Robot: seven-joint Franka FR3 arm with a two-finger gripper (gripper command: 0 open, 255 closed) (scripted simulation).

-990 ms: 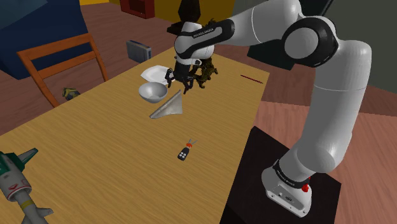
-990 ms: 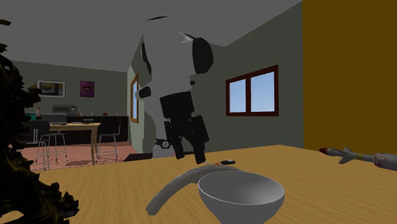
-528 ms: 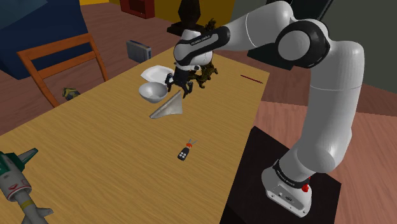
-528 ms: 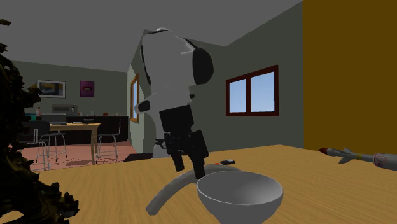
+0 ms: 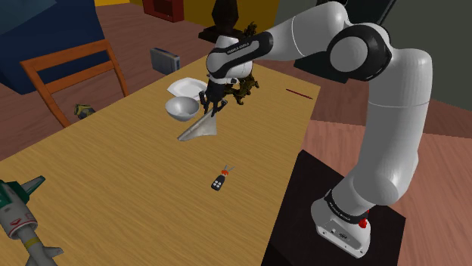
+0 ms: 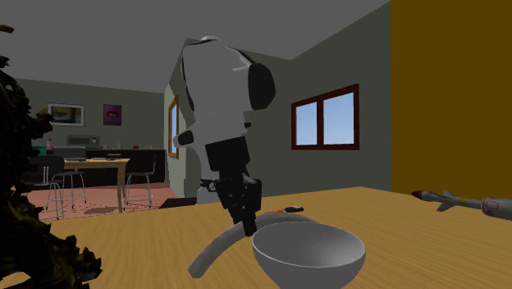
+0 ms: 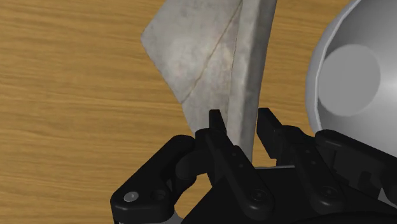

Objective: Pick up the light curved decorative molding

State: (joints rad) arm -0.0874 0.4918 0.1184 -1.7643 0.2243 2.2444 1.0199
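Wooden bench carries a pale curved molding lying just beside a grey bowl, the gripper clamped narrowly across the molding's raised edge.

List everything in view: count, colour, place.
wooden table: one, tan, under everything
curved molding: one, pale grey, on table beside bowl
round bowl: one, grey, on table
dish: one, white, behind bowl
spiky figurine: one, dark, behind pincer
key fob: one, black, mid-table
thin stick: one, red, table's far corner
toy missile: one, grey-green, shoulder view's lower left
wooden chair: one, orange-brown, beside table
box: one, grey, on floor
stand: one, black
arm: one, white
pincer: one, black, shut on molding's edge
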